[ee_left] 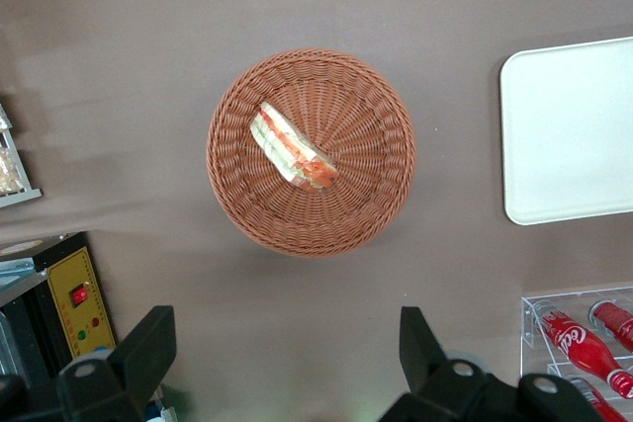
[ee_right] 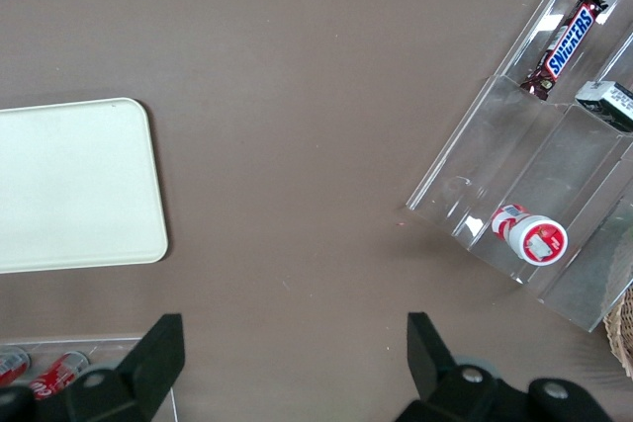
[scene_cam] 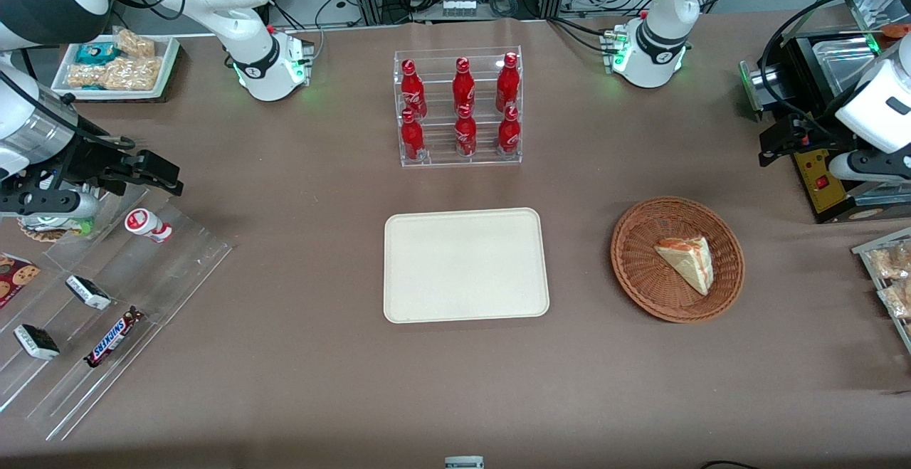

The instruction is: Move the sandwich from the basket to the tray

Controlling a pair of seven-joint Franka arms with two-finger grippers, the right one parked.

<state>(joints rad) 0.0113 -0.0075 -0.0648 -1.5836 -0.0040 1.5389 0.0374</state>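
Pale triangular sandwich wedge (scene_cam: 687, 260) in round brown wicker basket (scene_cam: 632, 270), cream rectangular tray (scene_cam: 465, 264) beside basket – bare, black 2-finger gripper (ee_left: 287, 358) high above basket – fingers wide apart.

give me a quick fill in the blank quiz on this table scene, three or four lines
1. The sandwich lies in the ____.
2. The tray holds ____ items.
3. The clear rack farther from the front camera than the tray holds ____ red bottles.
4. The gripper, raised above the table near the basket, has its fingers ____.

Missing words: basket; no; six; open
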